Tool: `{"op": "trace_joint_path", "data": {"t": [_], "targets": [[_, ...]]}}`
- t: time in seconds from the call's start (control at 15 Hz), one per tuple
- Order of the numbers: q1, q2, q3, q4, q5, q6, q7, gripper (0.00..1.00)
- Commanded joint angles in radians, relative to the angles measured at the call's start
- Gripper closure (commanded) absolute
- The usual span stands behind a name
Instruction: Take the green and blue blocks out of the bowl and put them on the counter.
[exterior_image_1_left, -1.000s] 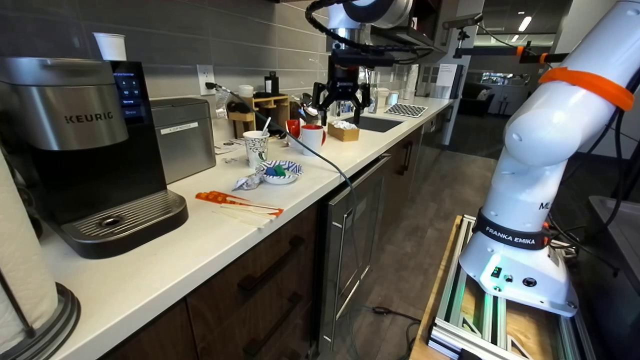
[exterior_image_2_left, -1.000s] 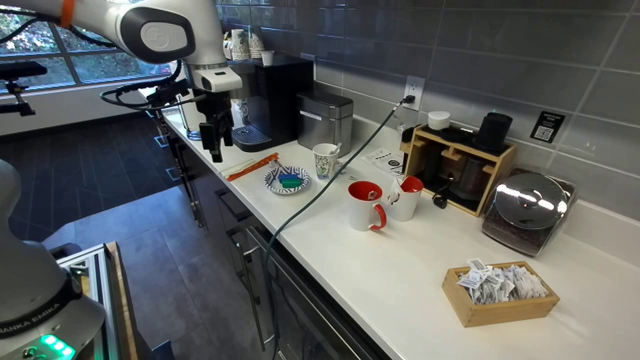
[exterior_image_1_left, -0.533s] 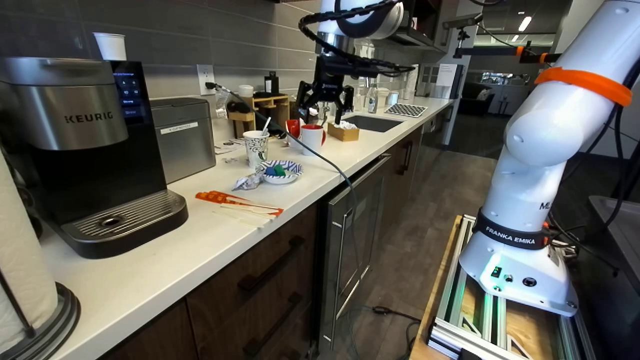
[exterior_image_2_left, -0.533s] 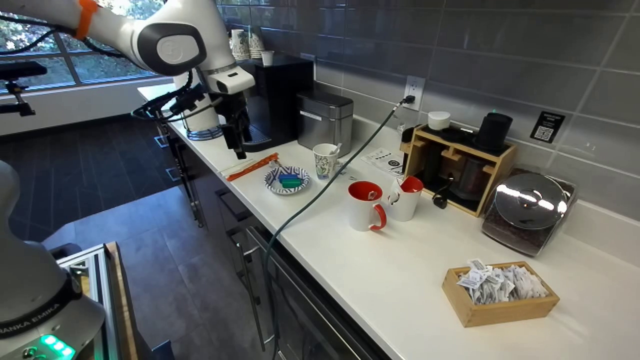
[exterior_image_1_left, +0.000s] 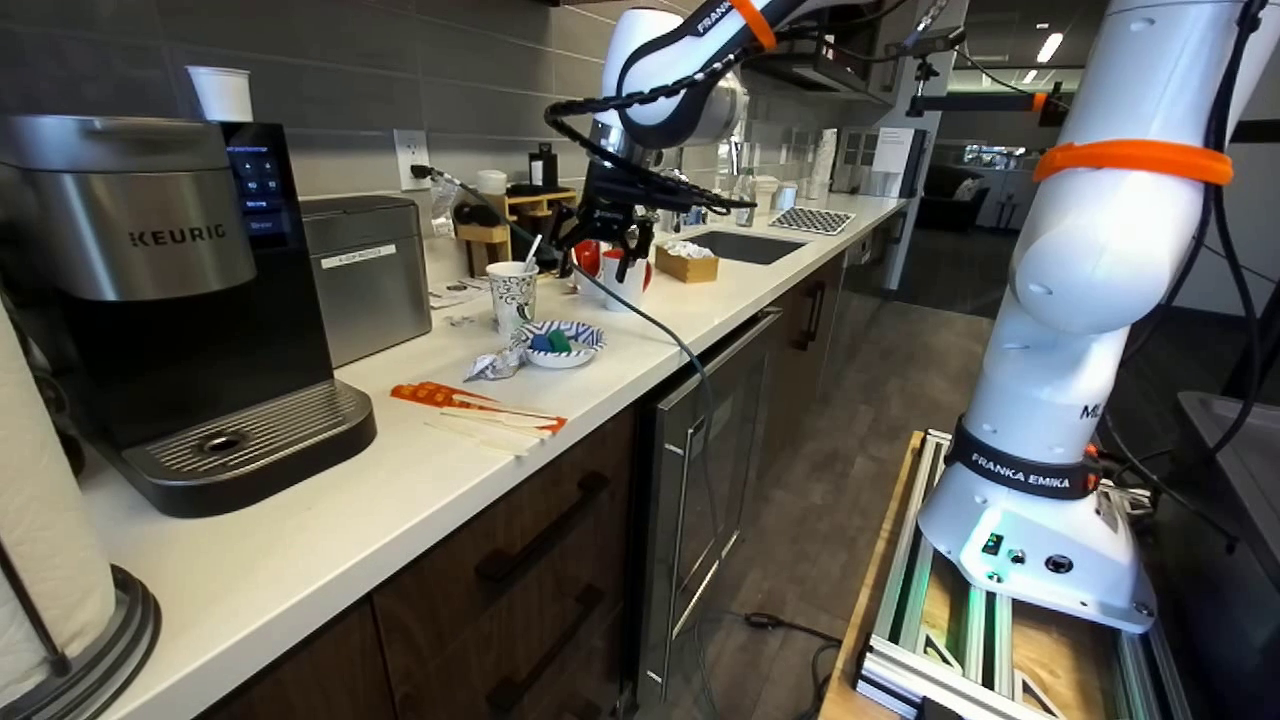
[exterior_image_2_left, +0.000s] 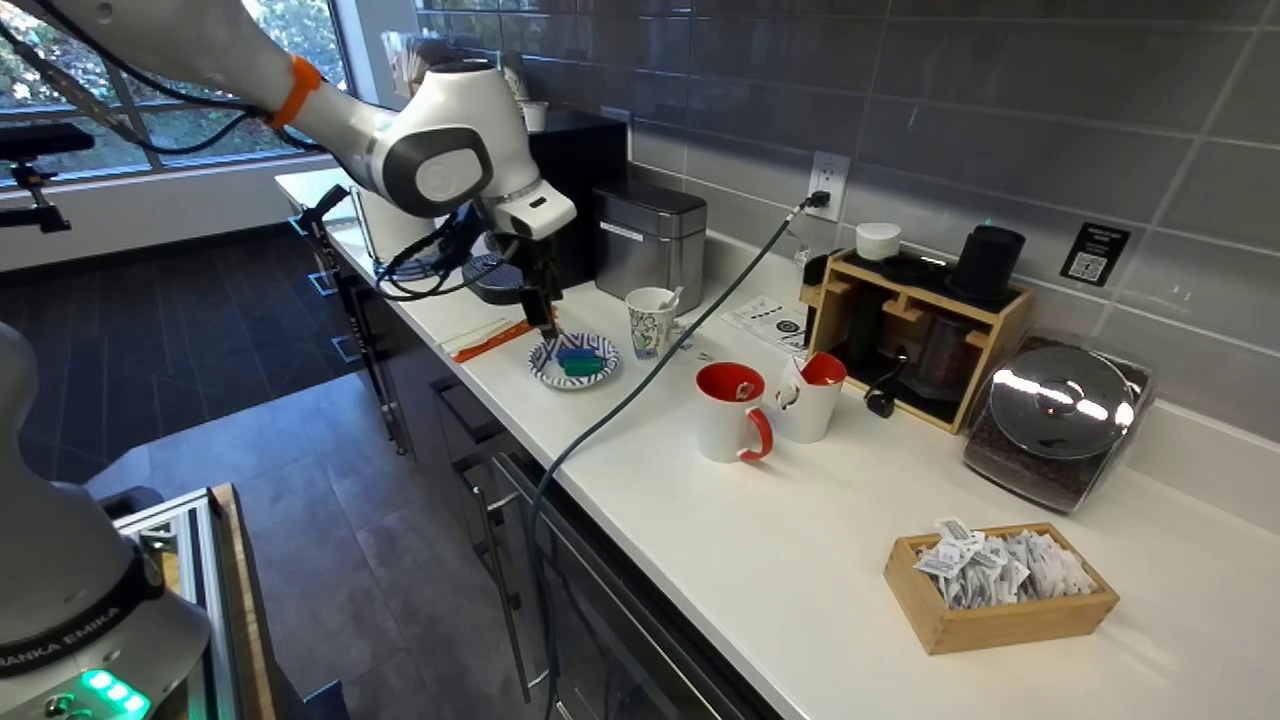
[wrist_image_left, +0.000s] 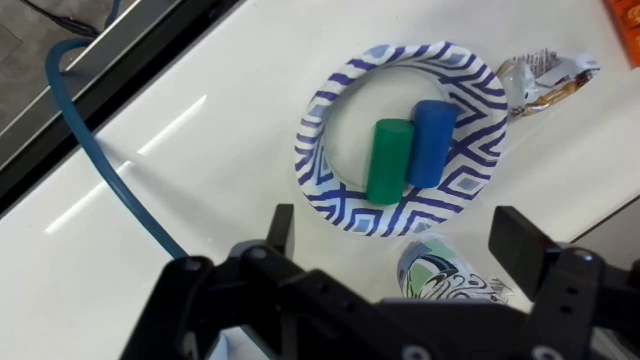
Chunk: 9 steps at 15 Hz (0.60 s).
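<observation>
A white jointed arm crosses the front edge of the long pale counter, its black two-fingered claw spread, pointing down.

A white cup perches on the Keurig machine, two red-lined mugs stand close together, packets crowd a wooden box, and a bluish cable slants down from the wall outlet!

In a shallow round bowl, white and patterned with blue-violet diamonds and stripes, a green block and a blue block, both cylindrical, are laid lengthwise side by side; the bowl is set upright on the pale worktop.
</observation>
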Motion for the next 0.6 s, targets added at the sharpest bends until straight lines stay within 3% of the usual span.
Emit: {"op": "trace_joint_path", "data": {"t": [0.0,0.2,0.27,0.53], "targets": [[0.05,0.137,-0.039,0.123,0.027,-0.006,-0.007,0.0],[0.071,0.178,-0.06,0.173,0.11,-0.094,-0.049,0.0],[0.082,0.149,-0.073,0.132,0.061,-0.04,-0.018,0.0],[0.093,0.194,-0.086,0.171,0.087,-0.056,-0.023,0.0]]}}
